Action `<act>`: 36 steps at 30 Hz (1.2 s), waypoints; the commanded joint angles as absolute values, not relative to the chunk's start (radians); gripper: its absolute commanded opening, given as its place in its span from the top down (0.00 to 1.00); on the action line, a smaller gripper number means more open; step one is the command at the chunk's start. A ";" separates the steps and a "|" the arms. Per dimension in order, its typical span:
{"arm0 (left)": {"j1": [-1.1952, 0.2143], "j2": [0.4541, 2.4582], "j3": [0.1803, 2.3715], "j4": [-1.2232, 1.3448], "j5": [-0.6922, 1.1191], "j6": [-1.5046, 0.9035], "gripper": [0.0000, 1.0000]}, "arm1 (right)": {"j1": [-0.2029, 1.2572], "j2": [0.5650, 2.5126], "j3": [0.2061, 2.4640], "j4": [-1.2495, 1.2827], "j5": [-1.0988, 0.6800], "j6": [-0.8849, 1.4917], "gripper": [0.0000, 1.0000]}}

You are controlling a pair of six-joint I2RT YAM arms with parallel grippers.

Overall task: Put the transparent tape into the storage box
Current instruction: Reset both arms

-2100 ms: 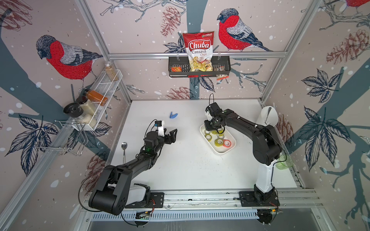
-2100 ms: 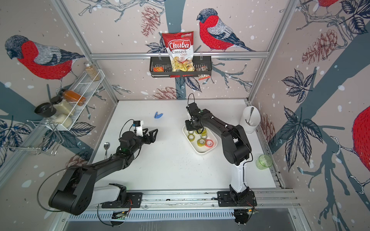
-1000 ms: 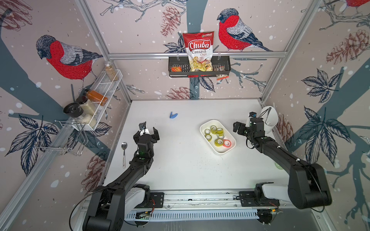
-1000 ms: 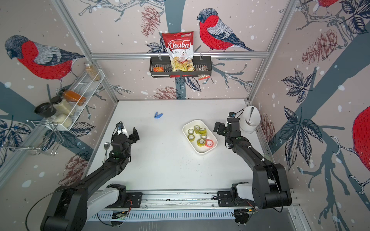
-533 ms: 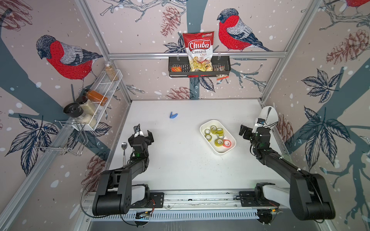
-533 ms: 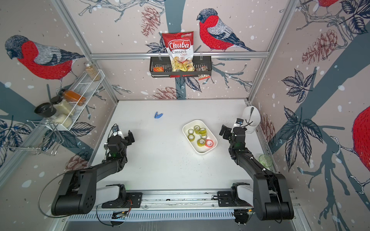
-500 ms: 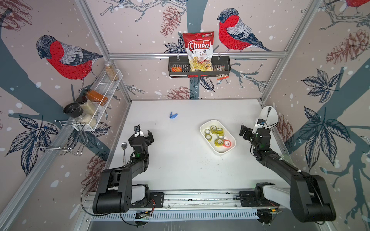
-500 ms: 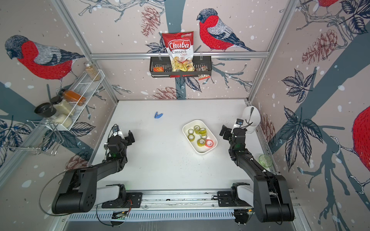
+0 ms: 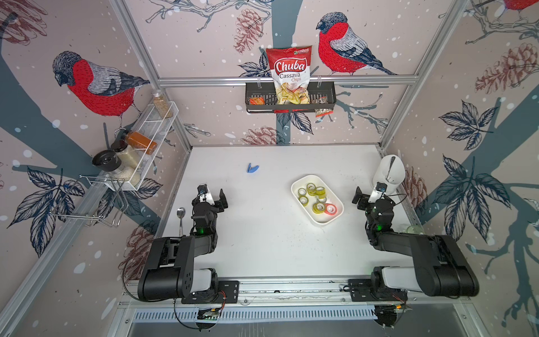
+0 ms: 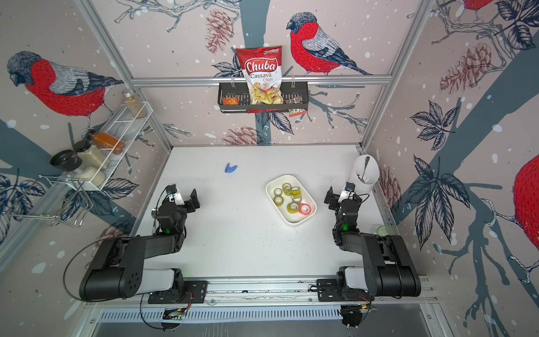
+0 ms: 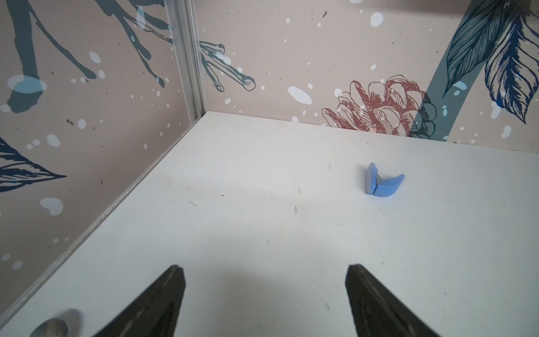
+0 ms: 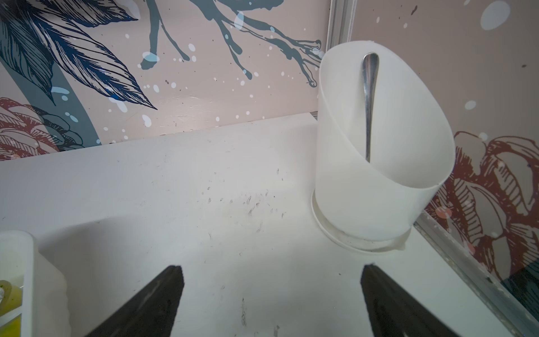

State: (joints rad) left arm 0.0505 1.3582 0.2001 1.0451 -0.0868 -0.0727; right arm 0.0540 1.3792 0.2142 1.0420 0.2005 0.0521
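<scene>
Transparent tape [image 9: 320, 191] lodged in the storage box [image 9: 322, 223]; task judged complete.
The matt white worktop [image 9: 262, 251], lightly scuffed, carries several items. The storage box, shallow white moulded plastic with rounded corners, sits toward the right edge, about midway between far and near edges. A white cylindrical holder [image 12: 364, 204] with a metal spoon [image 12: 369, 102] occupies the far right corner. On the left gripper [image 11: 264, 268] and right gripper [image 12: 272, 267], the black tapered fingers [image 11: 163, 294] stand wide apart, holding nothing. Several yellowish-clear rolls, plus one red, lie flat inside the box. They are judged to be light, rigid rings with glossy, slippery faces, best taken across the wall, one finger in the core. A blue plastic clip [image 11: 382, 183] lies toward the far left corner.
</scene>
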 commanded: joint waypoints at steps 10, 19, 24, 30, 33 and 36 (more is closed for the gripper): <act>0.053 1.304 0.201 1.085 -0.108 -0.081 0.09 | 0.049 1.509 0.223 1.241 0.245 0.071 0.00; 0.031 1.461 0.173 1.285 -0.130 -0.087 0.09 | 0.046 1.505 0.227 1.226 0.244 0.074 0.00; -0.018 1.517 0.225 1.248 -0.183 -0.041 0.07 | 0.046 1.504 0.226 1.227 0.244 0.074 0.00; -0.028 1.518 0.239 1.222 -0.236 -0.046 0.01 | 0.045 1.506 0.224 1.230 0.239 0.075 0.00; -0.028 1.520 0.238 1.227 -0.236 -0.046 0.02 | 0.043 1.506 0.224 1.230 0.237 0.075 0.00; -0.028 1.517 0.240 1.222 -0.235 -0.046 0.01 | 0.043 1.506 0.224 1.229 0.237 0.077 0.00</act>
